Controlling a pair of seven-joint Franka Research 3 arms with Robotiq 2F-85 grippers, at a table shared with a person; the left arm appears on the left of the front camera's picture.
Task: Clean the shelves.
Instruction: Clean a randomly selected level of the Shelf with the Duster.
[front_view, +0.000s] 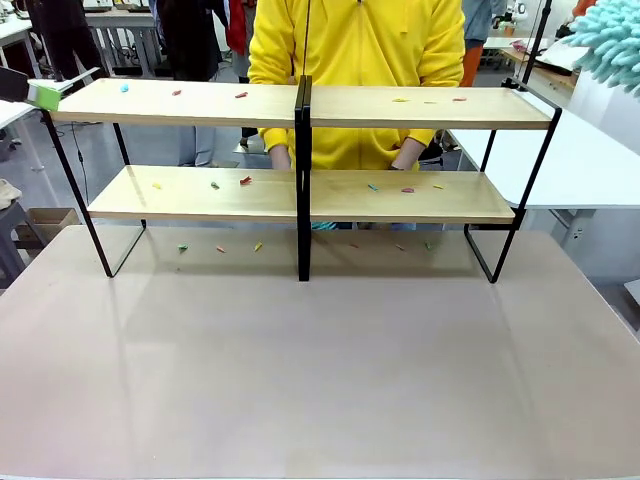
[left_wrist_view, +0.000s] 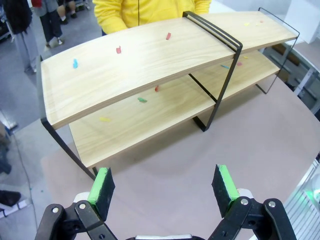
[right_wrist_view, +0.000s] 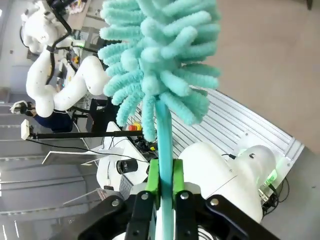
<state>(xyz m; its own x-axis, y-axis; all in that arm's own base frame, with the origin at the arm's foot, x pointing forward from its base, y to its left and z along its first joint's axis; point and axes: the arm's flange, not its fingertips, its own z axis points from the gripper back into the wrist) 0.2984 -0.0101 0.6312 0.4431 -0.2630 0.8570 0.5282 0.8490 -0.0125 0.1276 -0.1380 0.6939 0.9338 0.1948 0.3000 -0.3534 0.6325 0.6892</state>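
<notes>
My right gripper (right_wrist_view: 165, 176) was clamped on the handle of the teal duster (right_wrist_view: 157, 60), its head raised beyond the right end of the shelves (front_view: 300, 108), ready, I judged, to sweep the coloured scraps (front_view: 241, 95) off both boards; my left gripper (left_wrist_view: 163, 183) hung wide and empty at their left end. The shelves spanned the far half of the table (front_view: 320, 380); the near half lay bare, and the central post (front_view: 303, 180) divided each sweep.

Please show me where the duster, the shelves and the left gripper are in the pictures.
duster (right_wrist_view: 160, 55), right wrist view, on its fluffy teal head.
shelves (front_view: 350, 108), front view, on the bare top board.
left gripper (left_wrist_view: 164, 184), left wrist view, midway between its fingertips.
</notes>
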